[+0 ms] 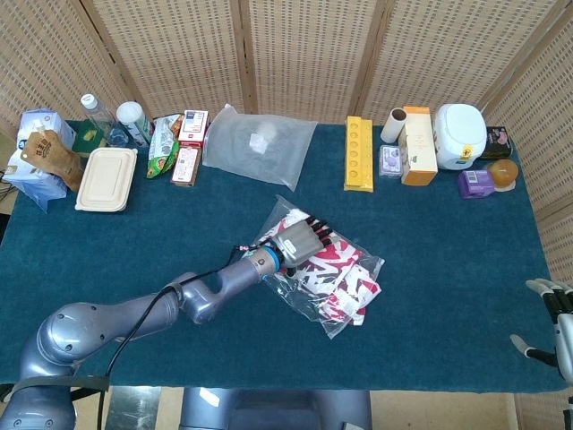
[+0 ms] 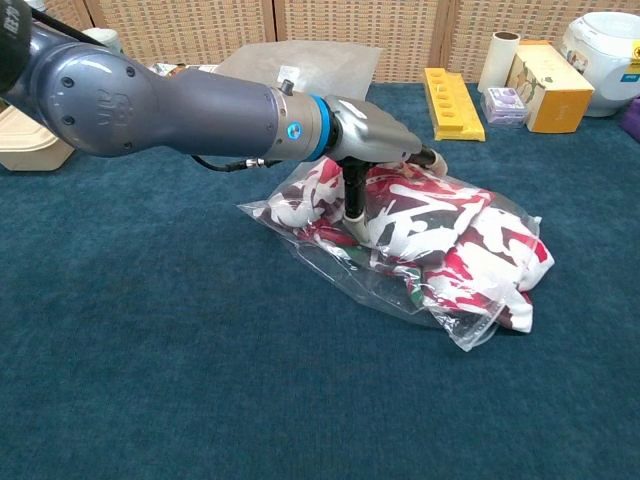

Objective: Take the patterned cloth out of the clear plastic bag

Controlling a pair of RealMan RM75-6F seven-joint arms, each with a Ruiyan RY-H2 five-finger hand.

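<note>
While the left robot hand presses flat, fingers apart, gripping nothing, on the clear plastic bag holding the patterned cloth, right robot hand rests released

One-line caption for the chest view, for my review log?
Left hand rests on the clear plastic bag, thumb pressing the patterned cloth still inside, on a blue table.

The place is looking like a robot test or data-collection room, not a home. Woven wicker screens are closing off the back of a table draped in teal cloth, and unrelated props are sitting along its far edge: a yellow rack, a takeaway box, a water bottle.
</note>
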